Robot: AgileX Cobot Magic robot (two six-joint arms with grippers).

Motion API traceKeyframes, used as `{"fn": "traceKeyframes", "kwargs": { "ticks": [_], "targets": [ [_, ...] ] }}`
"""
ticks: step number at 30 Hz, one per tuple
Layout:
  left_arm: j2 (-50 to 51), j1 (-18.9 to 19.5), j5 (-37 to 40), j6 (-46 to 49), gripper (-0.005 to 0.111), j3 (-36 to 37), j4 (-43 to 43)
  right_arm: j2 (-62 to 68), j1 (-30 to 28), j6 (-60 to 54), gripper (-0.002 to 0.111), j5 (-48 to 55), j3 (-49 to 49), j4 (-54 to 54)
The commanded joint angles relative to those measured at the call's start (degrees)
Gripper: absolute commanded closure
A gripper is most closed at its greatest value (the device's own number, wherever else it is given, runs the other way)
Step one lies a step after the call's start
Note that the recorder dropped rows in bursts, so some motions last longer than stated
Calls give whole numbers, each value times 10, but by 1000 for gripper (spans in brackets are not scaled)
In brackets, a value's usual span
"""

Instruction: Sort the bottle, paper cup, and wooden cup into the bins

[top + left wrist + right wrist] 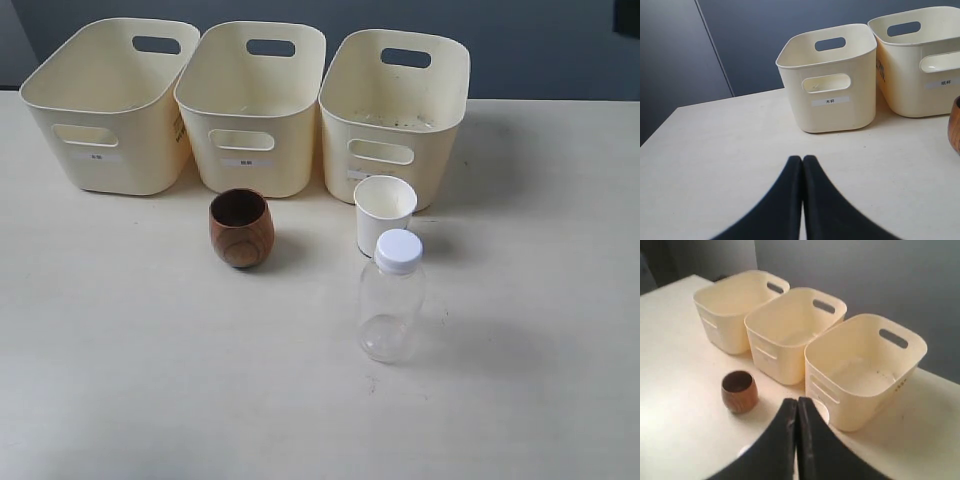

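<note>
Bottle (391, 298), paper cup (384, 213), wooden cup (241, 228) staged before bins (250, 105), unsorted. Left gripper (802, 161), right gripper (797, 402) clenched, empty.

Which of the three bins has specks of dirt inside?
The right-hand bin, behind the paper cup; dark specks dot its floor, while the middle bin and left bin look clean.

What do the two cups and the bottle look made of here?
The wooden cup looks like turned wood with a smooth finish: dark reddish-brown with grain rings. The paper cup looks like matte white paper with a rolled rim. The bottle seems clear plastic, see-through, with an opaque white cap, likely plastic too.
</note>
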Motion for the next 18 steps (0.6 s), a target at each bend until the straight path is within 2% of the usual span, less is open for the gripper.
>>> {"fn": "traceKeyframes", "kwargs": {
  "ticks": [1, 4, 9, 11, 16, 18],
  "targets": [
    [2, 0, -3, -1, 107, -3, -1, 48, 40, -11, 108, -2, 25, -20],
    [2, 0, -3, -1, 107, -3, -1, 79, 87, -13, 104, -9, 47, -25],
    [2, 0, -3, -1, 107, -3, -1, 137, 158, -10, 86, -41, 68, -39],
    [2, 0, -3, -1, 107, -3, -1, 162, 181, -10, 76, -53, 68, -35],
    [2, 0, -3, -1, 107, -3, -1, 220, 221, -10, 43, -80, 68, -31],
    [2, 0, -3, -1, 107, -3, -1, 244, 224, -10, 37, -88, 68, -28]
  ]
}}
